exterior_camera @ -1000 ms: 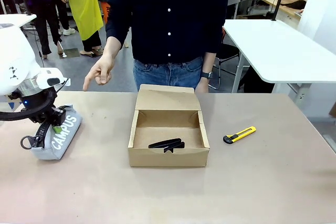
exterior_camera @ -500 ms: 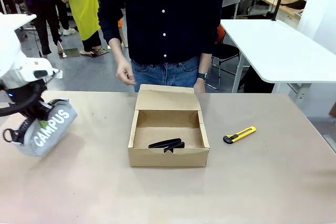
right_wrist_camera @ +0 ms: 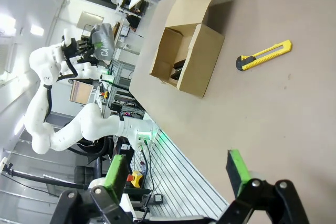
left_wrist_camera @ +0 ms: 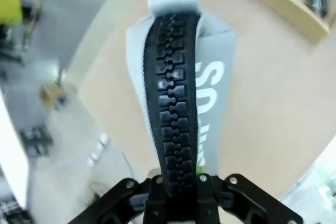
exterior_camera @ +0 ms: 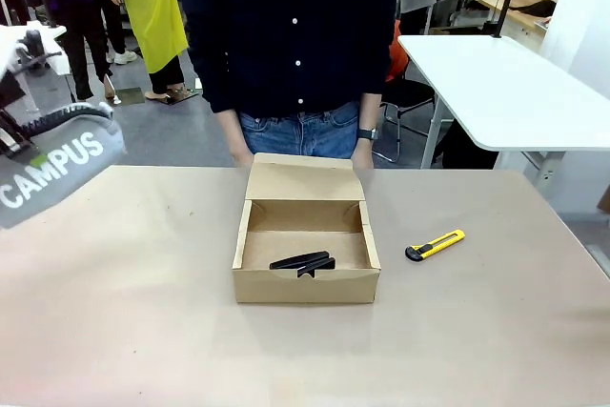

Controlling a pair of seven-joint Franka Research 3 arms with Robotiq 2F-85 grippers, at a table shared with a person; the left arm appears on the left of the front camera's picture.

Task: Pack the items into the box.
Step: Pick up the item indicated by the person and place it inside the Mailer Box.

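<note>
Left gripper (left_wrist_camera: 178,184): jaws clamped tight on one end of the grey pouch (exterior_camera: 57,164), biting right at the black zipper. The rest of the pouch sticks out past the fingers. In the front view it hangs clear of the table at the far left edge, "CAMPUS" lettering facing the camera, well apart from the box.

Right gripper (right_wrist_camera: 177,171): jaws spread wide, nothing between the green pads. It hovers above the table's near right side, well apart from the knife.

Progress, as I judge it: about a third done.
- Black object (exterior_camera: 303,261) lies inside the box (exterior_camera: 305,285), against the front wall by the notch.
- Pouch is in the grip but not yet over the box. It needs carrying across and setting down inside.
- Knife (exterior_camera: 435,245), yellow and black, lies flat on the table to the right of the box, untouched.
- Lid flap stands open at the far side. Closing may be left too.

Surface: plain brownish table (exterior_camera: 143,331).

Room: a person (exterior_camera: 295,35) in a dark shirt and jeans stands just behind the box, arms down. A white table (exterior_camera: 505,83) sits behind to the right, with other people farther back on a grey floor.
</note>
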